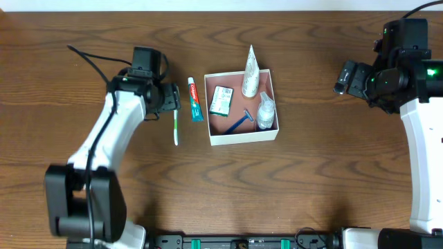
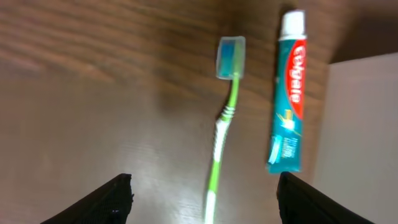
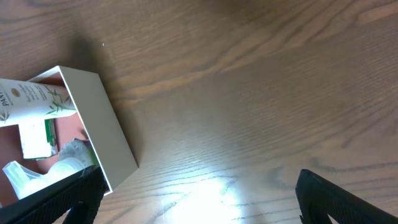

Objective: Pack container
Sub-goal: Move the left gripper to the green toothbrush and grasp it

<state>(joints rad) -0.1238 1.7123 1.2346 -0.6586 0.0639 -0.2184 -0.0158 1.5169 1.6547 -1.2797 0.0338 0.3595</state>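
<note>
Two grippers, jaws wide. Left gripper [image 2: 204, 185] over toothbrush [image 2: 226, 115] and toothpaste [image 2: 289, 106], just beside container [image 1: 243, 135] wall. Right gripper [image 3: 199, 183] over open surface [image 3: 249, 93], apart from container's opposite edge.

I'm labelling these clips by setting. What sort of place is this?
Probably a robotics lab bench, not a bathroom: a wood-grain table, a left arm and right arm at it, toothpaste and toothbrush laid beside a white cardboard container.

Left arm [image 1: 111, 129]: white links, raised from its base at the near edge, elbow bent; left gripper [image 1: 173, 99]: jaws spread wide, aimed downward; right arm [image 1: 422, 152]: stretched along the right side; right gripper [image 1: 342, 77]: jaws spread wide, turned inward.
</note>
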